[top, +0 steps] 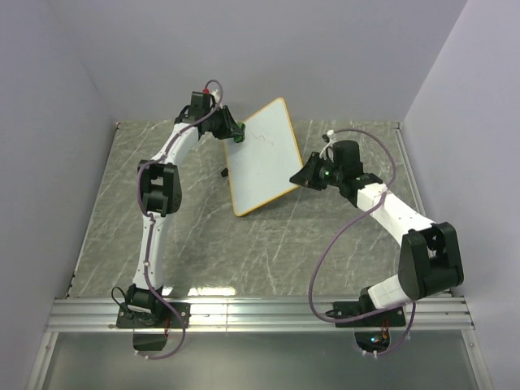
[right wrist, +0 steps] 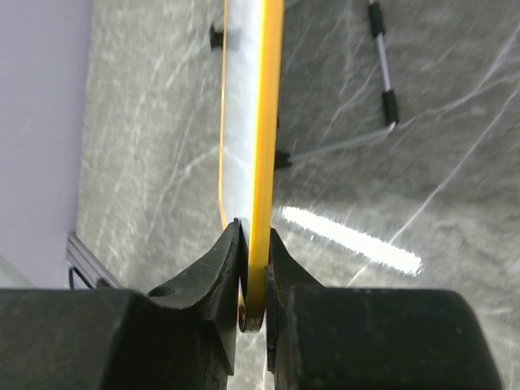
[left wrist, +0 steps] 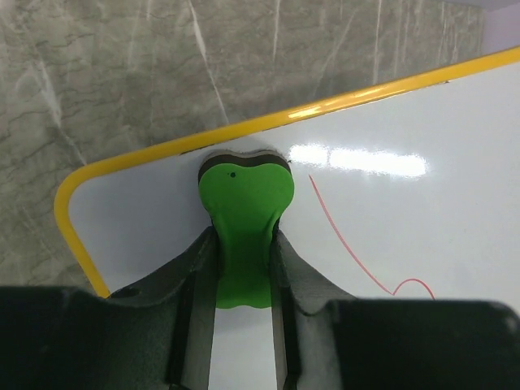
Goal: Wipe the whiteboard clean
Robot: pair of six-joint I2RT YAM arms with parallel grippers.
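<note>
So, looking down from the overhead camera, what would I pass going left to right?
The left arm, left hand gripping the green eraser, whiteboard, right hand clamped on its edge, right arm.

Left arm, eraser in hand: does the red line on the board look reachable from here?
Likely yes. The green eraser in the left gripper sits on the whiteboard, the red line runs just beside it, bare board between; the right gripper clamps another edge.
</note>
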